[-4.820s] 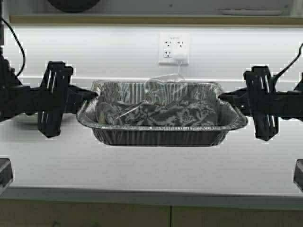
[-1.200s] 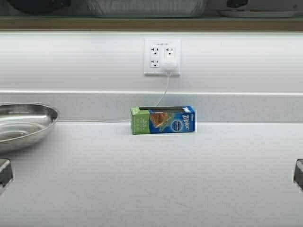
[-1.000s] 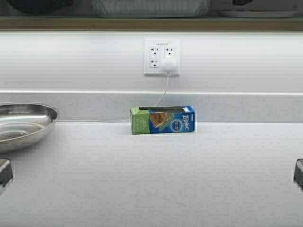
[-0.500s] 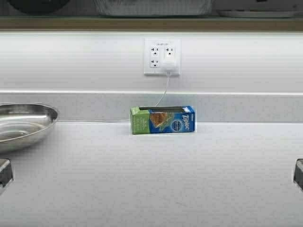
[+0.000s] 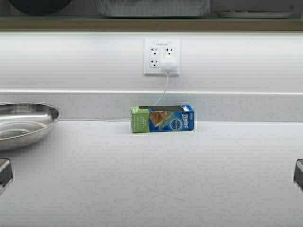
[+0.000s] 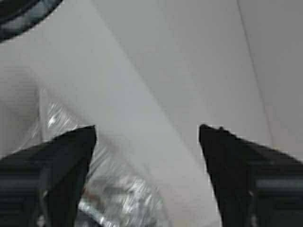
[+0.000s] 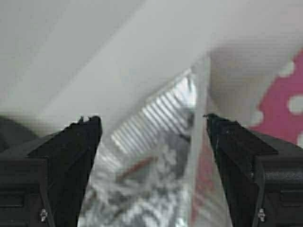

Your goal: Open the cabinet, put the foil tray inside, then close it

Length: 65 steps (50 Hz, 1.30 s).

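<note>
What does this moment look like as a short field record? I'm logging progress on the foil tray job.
foil tray: on the shelf at the top edge of the high view, inside the cabinet
left gripper: fingers open, the tray's foil beside it
right gripper: fingers open, foil tray between and beyond them
arms: not in the high view
counter: steel bowl on left, Ziploc box against the backsplash
outlet: white charger plugged in
doors: not visible
</note>
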{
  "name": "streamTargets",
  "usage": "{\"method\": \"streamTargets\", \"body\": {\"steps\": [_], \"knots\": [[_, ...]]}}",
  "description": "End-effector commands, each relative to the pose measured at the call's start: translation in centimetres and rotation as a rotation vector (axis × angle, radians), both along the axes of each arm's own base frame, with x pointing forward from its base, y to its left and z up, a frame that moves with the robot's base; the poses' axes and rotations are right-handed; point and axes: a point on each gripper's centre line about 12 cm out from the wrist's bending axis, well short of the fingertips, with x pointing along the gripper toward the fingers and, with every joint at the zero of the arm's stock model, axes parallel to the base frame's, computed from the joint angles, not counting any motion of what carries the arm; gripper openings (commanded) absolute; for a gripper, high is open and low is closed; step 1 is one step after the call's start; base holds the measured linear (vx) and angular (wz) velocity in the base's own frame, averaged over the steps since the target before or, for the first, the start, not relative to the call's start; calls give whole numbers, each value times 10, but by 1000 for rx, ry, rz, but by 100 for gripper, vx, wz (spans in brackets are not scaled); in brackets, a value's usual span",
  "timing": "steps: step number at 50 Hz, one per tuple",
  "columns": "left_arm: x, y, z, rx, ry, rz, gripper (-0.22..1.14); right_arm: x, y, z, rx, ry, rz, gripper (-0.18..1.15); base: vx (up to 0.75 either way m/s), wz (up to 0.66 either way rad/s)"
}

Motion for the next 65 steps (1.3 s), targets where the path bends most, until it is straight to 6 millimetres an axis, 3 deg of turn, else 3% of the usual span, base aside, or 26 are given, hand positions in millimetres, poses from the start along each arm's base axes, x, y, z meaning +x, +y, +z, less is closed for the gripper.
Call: {"method": "streamTargets", "body": {"steps": [1,6,9,13,16,19,24,35,55,65], "knots": [[-11,-6,8,77,-60,-46,93,-9,8,8,-30,-39,32,95,-9,-2],[-19,-9,0,151,-64,-71,75,-17,19,5,-98,-64,67,83,-11,-3],[-27,-8,-7,176,-55,-74,50,-24,26,4,-155,-78,76,59,-13,-5],[-40,-6,-17,221,-53,-69,7,-33,33,0,-254,-81,67,19,-14,-6],[-50,-3,-23,282,-65,-56,-13,-42,38,-3,-345,-88,63,-4,-14,-8],[-60,1,-28,353,-71,-27,-8,-50,41,-5,-449,-91,47,-5,-14,-6],[-73,15,-36,492,-11,58,10,-63,45,-5,-604,-74,16,12,-14,-5],[-89,30,-38,779,40,139,5,-74,36,-6,-687,-46,-26,7,-18,0],[-76,27,-47,848,30,128,4,-83,33,-25,-708,-8,-10,7,-21,8],[-66,25,-52,835,43,118,4,-76,35,-28,-718,0,-6,7,-27,8]]}}
